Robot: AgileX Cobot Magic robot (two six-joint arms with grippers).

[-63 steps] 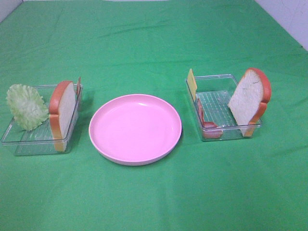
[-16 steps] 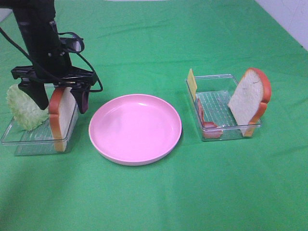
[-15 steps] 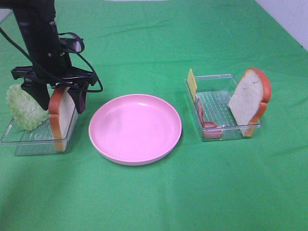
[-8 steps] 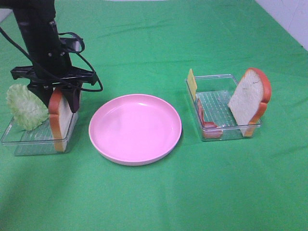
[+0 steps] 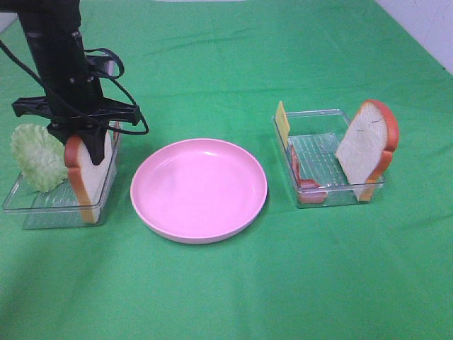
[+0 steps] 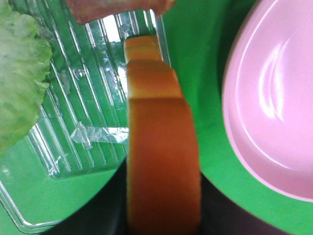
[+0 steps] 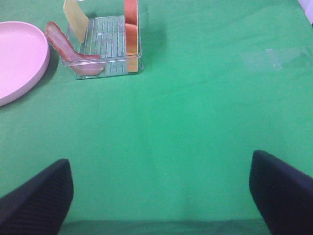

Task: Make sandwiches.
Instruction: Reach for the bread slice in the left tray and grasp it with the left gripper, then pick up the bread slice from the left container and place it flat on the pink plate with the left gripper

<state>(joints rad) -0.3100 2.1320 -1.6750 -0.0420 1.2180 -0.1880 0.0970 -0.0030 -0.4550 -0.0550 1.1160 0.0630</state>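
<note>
**A:** What do the left fingers (image 5: 95,145) have?

**B:** They pinch the top crust of a bread slice (image 5: 88,177), one finger on each flat face. The slice stands on edge. Its lower end is down inside a clear tray (image 5: 42,212) beneath the fingers. I cannot tell whether it touches the tray floor.

**A:** What sits around them?

**B:** Lettuce (image 5: 34,156) leans in the same tray, just beside the fingers on the side away from the plate and apart from the slice. On their other side, just past the tray wall, the pink plate (image 5: 198,190) lies on the green counter (image 5: 226,290).

**A:** And the right fingers (image 7: 288,191)?

**B:** They are spread wide, with only bare counter between them. Only the wrist camera shows them. Ahead of them and well apart stands a second tray (image 7: 105,39). In it a second bread slice (image 5: 367,149) leans at the end away from the plate. A bacon strip (image 7: 68,49) leans along the wall facing the plate. The cheese (image 7: 76,13) stands upright by that same wall, at the corner farthest from the fingers.
</note>
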